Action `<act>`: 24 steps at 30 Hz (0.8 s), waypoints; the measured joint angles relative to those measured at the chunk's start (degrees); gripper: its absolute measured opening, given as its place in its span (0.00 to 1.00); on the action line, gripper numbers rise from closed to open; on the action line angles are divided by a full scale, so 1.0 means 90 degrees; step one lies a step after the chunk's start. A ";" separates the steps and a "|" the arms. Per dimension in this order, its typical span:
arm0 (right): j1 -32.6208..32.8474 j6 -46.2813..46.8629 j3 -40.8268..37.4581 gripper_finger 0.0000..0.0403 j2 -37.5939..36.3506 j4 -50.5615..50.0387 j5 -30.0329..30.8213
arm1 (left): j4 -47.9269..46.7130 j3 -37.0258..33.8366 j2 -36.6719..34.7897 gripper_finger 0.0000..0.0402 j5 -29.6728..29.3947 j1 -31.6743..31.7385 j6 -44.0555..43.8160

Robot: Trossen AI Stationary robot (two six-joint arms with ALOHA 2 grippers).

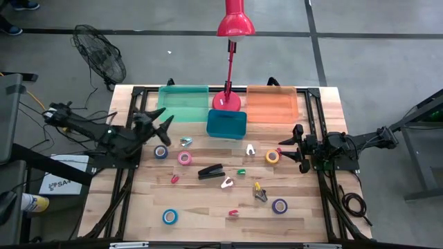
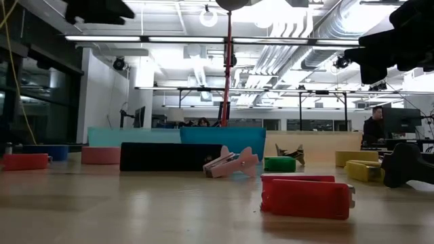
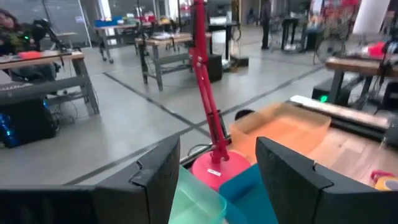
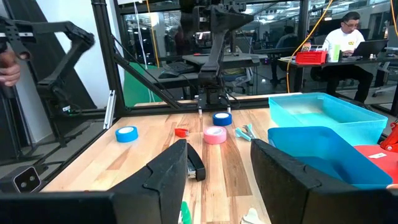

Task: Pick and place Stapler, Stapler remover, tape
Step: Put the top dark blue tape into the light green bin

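Left end effector hangs spread (empty) near the bench's left edge, blue tape just before it; right end effector spread beside yellow tape.

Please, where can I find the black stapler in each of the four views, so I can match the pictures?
High view: black stapler at table centre.
Low view: long dark block, left of centre; likely the stapler.
Left wrist view: not in it.
Right wrist view: behind the right gripper's open jaws, at.
Shared landmark: red lamp; right wrist shows only a red edge.
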 joint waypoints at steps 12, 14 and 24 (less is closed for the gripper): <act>0.0000 0.0000 0.0000 0.42 -0.0001 0.0000 -0.0002 | -0.0673 0.1682 0.2521 0.52 0.3963 0.2634 -0.0446; 0.0000 0.0000 0.0000 0.42 -0.0001 0.0000 0.0000 | -0.1271 0.2015 0.2832 0.52 0.4716 0.2905 -0.0496; 0.0000 0.0000 0.0000 0.42 -0.0001 -0.0002 -0.0001 | -0.3995 0.2892 0.3185 0.52 0.6061 0.3764 -0.0447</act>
